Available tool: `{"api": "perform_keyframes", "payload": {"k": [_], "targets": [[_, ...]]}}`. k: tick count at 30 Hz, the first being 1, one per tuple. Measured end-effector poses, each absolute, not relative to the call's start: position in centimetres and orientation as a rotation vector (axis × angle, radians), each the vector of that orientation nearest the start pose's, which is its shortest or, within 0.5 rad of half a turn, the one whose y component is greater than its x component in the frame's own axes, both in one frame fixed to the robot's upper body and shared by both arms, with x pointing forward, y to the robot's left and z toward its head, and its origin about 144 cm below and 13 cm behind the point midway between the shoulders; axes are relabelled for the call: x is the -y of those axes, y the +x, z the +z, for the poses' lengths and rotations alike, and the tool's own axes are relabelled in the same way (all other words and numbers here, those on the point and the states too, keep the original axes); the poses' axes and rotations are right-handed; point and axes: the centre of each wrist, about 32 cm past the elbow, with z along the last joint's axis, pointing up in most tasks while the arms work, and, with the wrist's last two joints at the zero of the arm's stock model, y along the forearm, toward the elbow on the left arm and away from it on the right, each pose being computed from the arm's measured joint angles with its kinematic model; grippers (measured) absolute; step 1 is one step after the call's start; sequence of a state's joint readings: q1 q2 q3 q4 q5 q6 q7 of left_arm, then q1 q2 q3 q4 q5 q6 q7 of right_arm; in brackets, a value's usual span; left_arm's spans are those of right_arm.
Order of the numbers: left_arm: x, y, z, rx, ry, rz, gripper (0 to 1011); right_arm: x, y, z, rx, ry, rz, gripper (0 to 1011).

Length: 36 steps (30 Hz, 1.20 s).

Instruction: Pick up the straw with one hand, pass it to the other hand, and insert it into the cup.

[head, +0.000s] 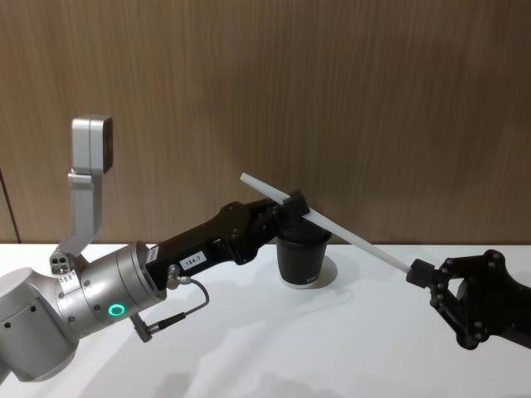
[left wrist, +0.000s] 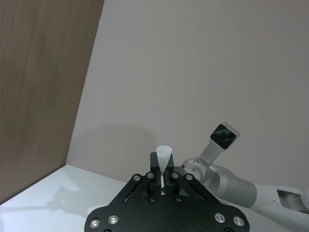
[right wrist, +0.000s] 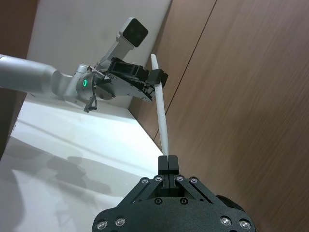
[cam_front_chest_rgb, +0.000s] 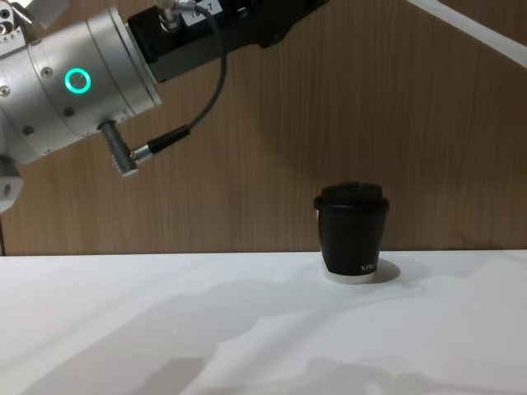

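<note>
One straw (head: 348, 234) slants through the air above the one cup (head: 301, 259), which stands near the back edge of the counter (head: 249, 348). The left end effector (head: 292, 201) is pinched onto the straw's upper part. The right end effector (head: 419, 270) is closed on its lower tip. The straw is probably light, slick and easily crushed, so a gentle hold near mid-length should suit.
</note>
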State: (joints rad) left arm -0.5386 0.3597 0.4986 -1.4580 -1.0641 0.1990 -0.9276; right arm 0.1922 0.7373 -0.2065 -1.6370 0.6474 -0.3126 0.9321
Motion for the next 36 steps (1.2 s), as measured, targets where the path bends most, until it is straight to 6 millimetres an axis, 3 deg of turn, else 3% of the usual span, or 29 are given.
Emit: {"api": "perform_keyframes", "payload": {"k": [6,10,23,26,36], "targets": [[-19.86,56.52,127.02,-0.243,-0.441,0.105,11,36.44,49.37,125.94,0.425,0.065,-0.422,9],[-19.87,56.52,127.02,-0.243,-0.441,0.106,11,36.44,49.37,125.94,0.425,0.065,-0.422,89],[-19.94,56.47,127.11,-0.236,-0.438,0.116,11,36.44,49.37,125.94,0.425,0.065,-0.422,465],[-20.02,56.35,127.18,-0.225,-0.432,0.135,11,36.44,49.37,125.94,0.425,0.065,-0.422,606],[-20.41,55.70,127.67,-0.167,-0.393,0.237,11,36.44,49.37,125.94,0.425,0.065,-0.422,890]]}}
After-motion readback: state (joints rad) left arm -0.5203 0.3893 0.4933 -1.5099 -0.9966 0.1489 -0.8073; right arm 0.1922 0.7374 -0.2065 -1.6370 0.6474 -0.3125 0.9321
